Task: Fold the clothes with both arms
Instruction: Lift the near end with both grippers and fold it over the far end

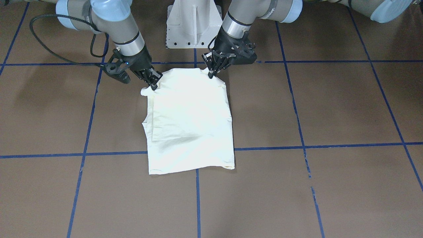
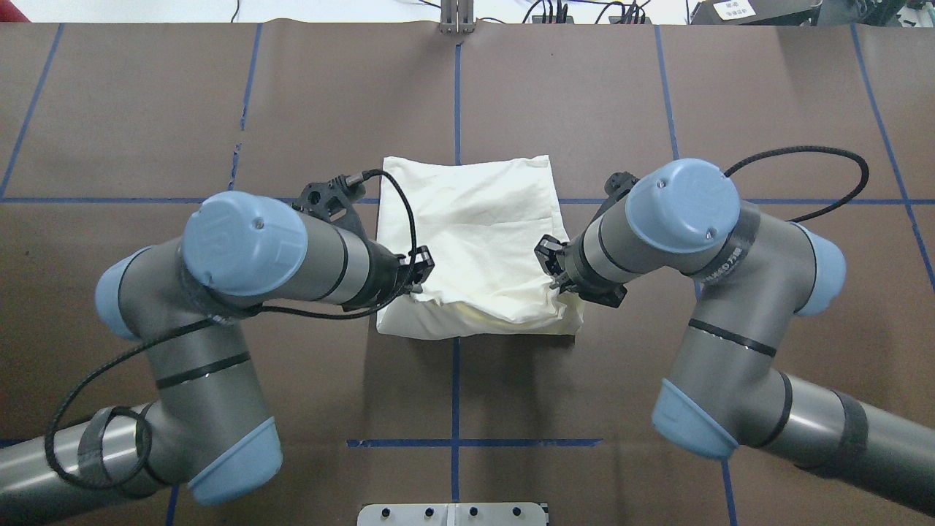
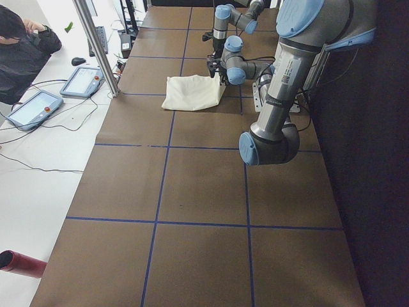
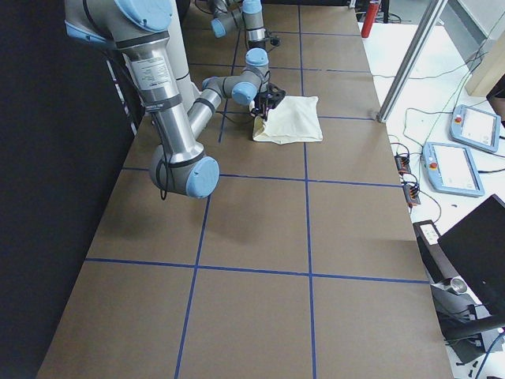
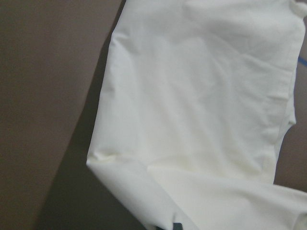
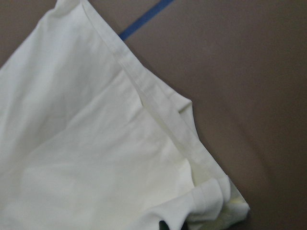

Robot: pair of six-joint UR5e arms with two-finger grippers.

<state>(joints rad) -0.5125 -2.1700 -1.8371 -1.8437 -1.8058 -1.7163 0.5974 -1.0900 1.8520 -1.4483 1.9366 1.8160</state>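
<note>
The cream-white shirt [image 1: 191,125] lies folded into a rough rectangle on the brown table, plain side up, its print hidden. It also shows in the overhead view [image 2: 475,241] and both wrist views [image 5: 192,96] [image 6: 86,143]. My left gripper [image 1: 211,74] [image 2: 418,281] is shut on the shirt's robot-side edge at one corner. My right gripper [image 1: 154,86] [image 2: 555,281] is shut on the other robot-side corner, where the cloth bunches up a little. Both fingertip pairs are raised above the table.
The white pedestal base [image 1: 194,24] stands just behind the shirt. A black cable [image 2: 398,204] loops from my left wrist over the shirt's edge. Blue tape lines [image 1: 197,198] cross the table. An operator [image 3: 19,51] and tablets [image 3: 35,105] are beyond the far side.
</note>
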